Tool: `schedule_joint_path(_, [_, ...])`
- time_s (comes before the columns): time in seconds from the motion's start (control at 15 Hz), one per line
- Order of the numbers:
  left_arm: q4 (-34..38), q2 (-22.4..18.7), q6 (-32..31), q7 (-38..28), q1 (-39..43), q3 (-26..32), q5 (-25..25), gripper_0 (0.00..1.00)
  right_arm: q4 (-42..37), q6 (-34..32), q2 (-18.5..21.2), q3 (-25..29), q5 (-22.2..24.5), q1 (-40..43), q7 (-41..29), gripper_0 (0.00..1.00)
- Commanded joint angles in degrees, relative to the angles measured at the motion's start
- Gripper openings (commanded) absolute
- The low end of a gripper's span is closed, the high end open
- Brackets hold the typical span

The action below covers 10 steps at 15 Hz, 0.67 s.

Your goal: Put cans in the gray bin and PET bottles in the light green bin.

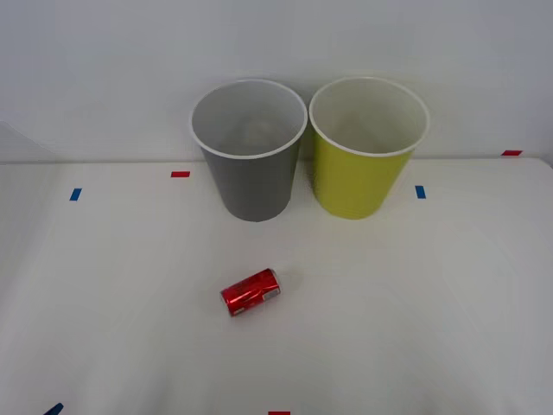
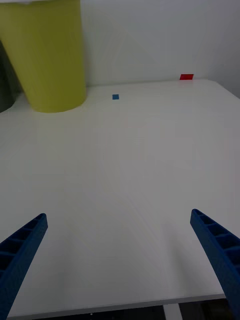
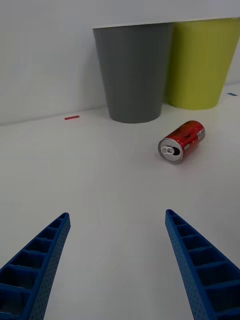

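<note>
On the white matte table, a small shiny red metal drink can with silver ends lies on its side, in front of and well apart from the two bins. Behind it: tall tapered dark gray round plastic bin with white rim, and just beside it, toward the robot's right, the tall tapered yellow-green round bin, same shape, same white rim, pale inside. Both look empty from above. No PET bottle in sight.

Step in hand, judging from the layout: the approach before the first grasp; nothing sorted yet. Left gripper, blue ribbed fingers spread wide, holds nothing, low over the table with the can ahead and its pull-tab end facing the camera. Right gripper also spread wide and empty, over bare table near the yellow-green bin side.

Next move probably: left gripper advances and closes across the can's curved body, then lifts it above the gray rim to drop it in. Smooth, round, lying flat: likely to roll if nudged, and thin metal may dent.

Small red and blue tape marks dot the table.
</note>
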<state>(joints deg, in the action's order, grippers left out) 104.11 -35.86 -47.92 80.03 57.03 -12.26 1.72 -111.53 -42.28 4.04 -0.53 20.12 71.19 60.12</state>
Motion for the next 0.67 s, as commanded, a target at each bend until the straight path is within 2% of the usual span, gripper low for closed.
schedule_joint_path(0.07, [0.1,-4.4,1.4,0.4,-4.6,-2.7,1.6,0.65,0.0,0.0,0.0,0.0,0.0,0.0,0.0,1.0])
schedule_joint_path(0.2, [0.7,-7.6,4.5,0.6,-8.6,-4.8,1.8,0.65,0.0,0.0,0.0,0.0,0.0,0.0,0.0,1.0])
schedule_joint_path(0.4, [1.4,-12.3,5.6,0.8,-13.8,-8.0,2.5,0.64,0.0,0.0,0.0,0.0,0.0,0.0,0.0,1.0])
schedule_joint_path(0.67, [7.5,-14.0,15.6,0.7,-18.3,-9.7,0.7,0.65,0.0,0.0,0.0,0.0,0.0,0.0,0.0,1.0])
